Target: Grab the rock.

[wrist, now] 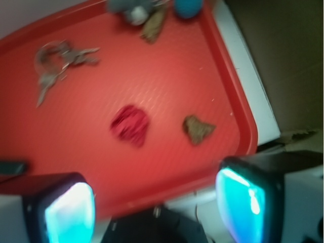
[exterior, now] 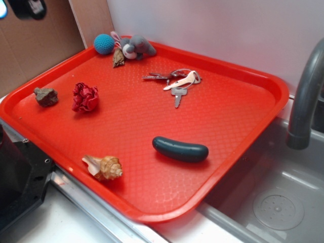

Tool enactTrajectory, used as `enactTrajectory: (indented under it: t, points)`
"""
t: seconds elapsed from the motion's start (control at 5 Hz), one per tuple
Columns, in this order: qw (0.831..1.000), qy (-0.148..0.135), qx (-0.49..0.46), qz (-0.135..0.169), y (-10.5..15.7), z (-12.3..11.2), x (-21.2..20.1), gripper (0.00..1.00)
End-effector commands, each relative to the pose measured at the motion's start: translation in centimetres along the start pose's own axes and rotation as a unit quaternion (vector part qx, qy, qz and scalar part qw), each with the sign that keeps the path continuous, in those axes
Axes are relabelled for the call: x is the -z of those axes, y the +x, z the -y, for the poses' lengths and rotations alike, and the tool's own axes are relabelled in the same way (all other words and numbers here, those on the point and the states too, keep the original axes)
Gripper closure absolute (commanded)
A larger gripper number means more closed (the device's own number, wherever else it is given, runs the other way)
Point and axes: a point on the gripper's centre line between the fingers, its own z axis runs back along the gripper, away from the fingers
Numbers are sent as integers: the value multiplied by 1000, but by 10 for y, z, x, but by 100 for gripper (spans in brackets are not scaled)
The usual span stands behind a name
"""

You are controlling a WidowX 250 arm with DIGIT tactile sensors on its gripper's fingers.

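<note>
The pincer (wrist: pixel 154 202) is spread wide, empty, above the tray (wrist: pixel 238 101) edge. The rock (wrist: pixel 197 129) lies beside the red wad (wrist: pixel 130 125).

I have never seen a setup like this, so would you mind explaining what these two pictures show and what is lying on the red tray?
This is a small robot arm with two views of one scene. The exterior view looks down from outside at a red tray beside a grey sink. The wrist view comes from a camera on the arm itself; the two glowing teal pads at the bottom belong to the gripper, whose jaws stand apart and hold nothing.

On the tray lie the rock, a red crumpled paper wad beside it, a spiral seashell, a dark green pickle-shaped object, a bunch of keys, and in the far corner a blue ball and a grey plush toy. In the blurred wrist view the rock sits ahead of the gripper, untouched.
</note>
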Motion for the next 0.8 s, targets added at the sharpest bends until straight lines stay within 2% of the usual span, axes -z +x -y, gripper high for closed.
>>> enactTrajectory:
  t: [0.0, 0.2, 0.4, 0.6]
  points:
    - [1000, 17, -22, -7, 24, -56, 58, 0]
    - [999, 16, 40, -26, 17, -65, 85, 0]
    - [996, 0, 85, -40, 20, -53, 101, 0]
    - [993, 20, 100, -50, -5, -68, 116, 0]
